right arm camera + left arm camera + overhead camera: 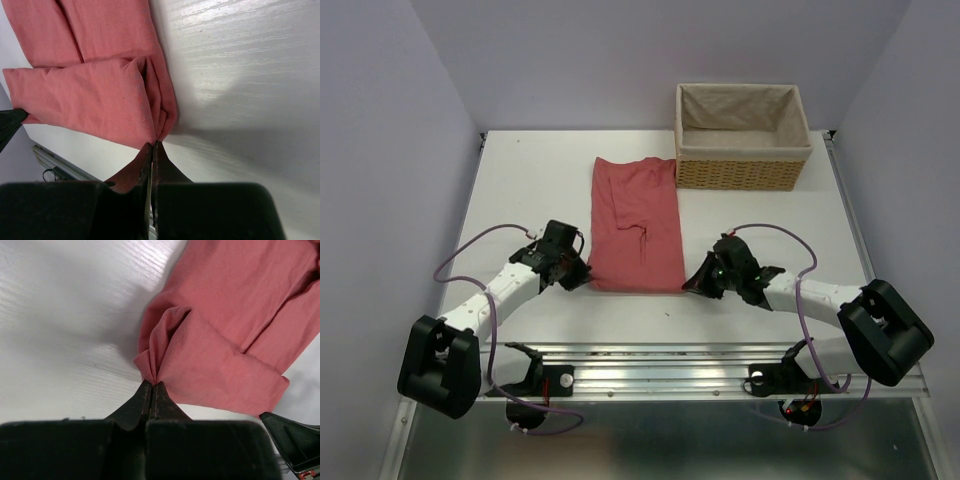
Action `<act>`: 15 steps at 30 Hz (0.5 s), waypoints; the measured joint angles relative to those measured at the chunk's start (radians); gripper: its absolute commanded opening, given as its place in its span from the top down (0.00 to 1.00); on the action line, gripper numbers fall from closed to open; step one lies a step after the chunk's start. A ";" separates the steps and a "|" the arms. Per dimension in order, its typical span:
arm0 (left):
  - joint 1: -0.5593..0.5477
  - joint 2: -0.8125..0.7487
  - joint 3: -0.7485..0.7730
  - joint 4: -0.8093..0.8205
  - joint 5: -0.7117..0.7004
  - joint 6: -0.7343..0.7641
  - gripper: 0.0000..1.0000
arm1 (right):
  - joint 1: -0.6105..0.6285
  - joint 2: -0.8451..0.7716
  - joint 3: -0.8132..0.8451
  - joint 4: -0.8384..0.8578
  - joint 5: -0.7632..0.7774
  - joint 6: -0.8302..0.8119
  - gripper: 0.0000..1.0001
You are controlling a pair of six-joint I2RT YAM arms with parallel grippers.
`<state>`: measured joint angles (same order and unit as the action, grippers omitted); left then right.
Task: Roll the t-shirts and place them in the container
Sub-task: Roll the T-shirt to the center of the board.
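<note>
T-shirt (636, 225): soft matt knit cloth, finely ribbed. Table (520, 190): white, faintly grained, slight sheen. Basket (740, 172): rough woven wicker, coarse cloth lining. Left gripper fingers (135, 410): matt black plastic. Front rail (660, 360): brushed metal.

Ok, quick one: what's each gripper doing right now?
Left gripper: shut, pinching the near left corner of the t-shirt.
Right gripper: shut, pinching the t-shirt at its near right corner.
</note>
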<state>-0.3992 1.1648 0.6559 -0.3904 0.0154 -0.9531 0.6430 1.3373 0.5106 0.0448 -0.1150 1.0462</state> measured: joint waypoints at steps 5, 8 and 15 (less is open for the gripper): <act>0.009 0.038 0.000 -0.012 0.016 0.001 1.00 | 0.000 0.009 0.019 -0.018 0.006 -0.009 0.98; 0.009 0.039 0.000 -0.014 0.022 0.006 0.94 | 0.000 0.019 0.027 -0.023 0.005 -0.033 0.79; 0.015 0.019 0.000 0.020 0.082 0.043 0.19 | 0.058 0.065 0.164 -0.178 0.067 -0.181 0.56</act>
<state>-0.3840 1.1839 0.6559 -0.3706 0.0975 -0.9100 0.7006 1.4021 0.6750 -0.1333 -0.0479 0.8650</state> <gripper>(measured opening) 0.711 0.424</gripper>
